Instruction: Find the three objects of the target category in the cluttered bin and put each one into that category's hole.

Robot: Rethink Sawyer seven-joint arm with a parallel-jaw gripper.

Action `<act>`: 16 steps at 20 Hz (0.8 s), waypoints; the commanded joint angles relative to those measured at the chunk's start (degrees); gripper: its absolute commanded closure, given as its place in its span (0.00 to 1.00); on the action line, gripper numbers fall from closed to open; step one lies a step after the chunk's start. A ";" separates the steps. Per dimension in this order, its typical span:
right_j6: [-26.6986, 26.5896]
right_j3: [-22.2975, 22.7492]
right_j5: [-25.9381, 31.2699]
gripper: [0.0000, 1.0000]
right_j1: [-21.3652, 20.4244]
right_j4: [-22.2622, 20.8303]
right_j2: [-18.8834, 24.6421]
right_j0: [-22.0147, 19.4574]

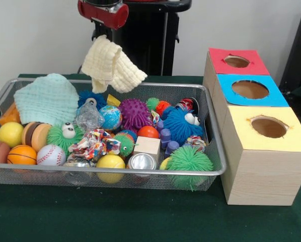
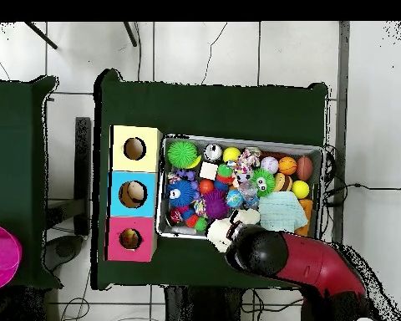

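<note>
- The green table is carrying everything.
- The bin is sitting on the table, just beside a row of three wooden boxes with holes in their tops: the yellow-topped box, the blue-topped box and the red-topped box.
- The red and black arm is reaching over the bin's far rim in the front view.
- The gripper is hanging above the bin, grasping a pale yellow cloth, which is dangling clear of the contents.
- A mint cloth is lying at one end of the bin.
- Balls, spiky toys and a wooden cube are filling the rest.
</note>
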 commanded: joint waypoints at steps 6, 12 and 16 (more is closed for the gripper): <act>7.30 0.22 -1.02 0.00 2.23 0.32 -2.93 4.14; 9.14 0.31 -4.73 0.00 3.73 1.40 -3.89 4.44; 8.15 -0.24 -4.77 0.00 4.17 1.83 -3.64 3.92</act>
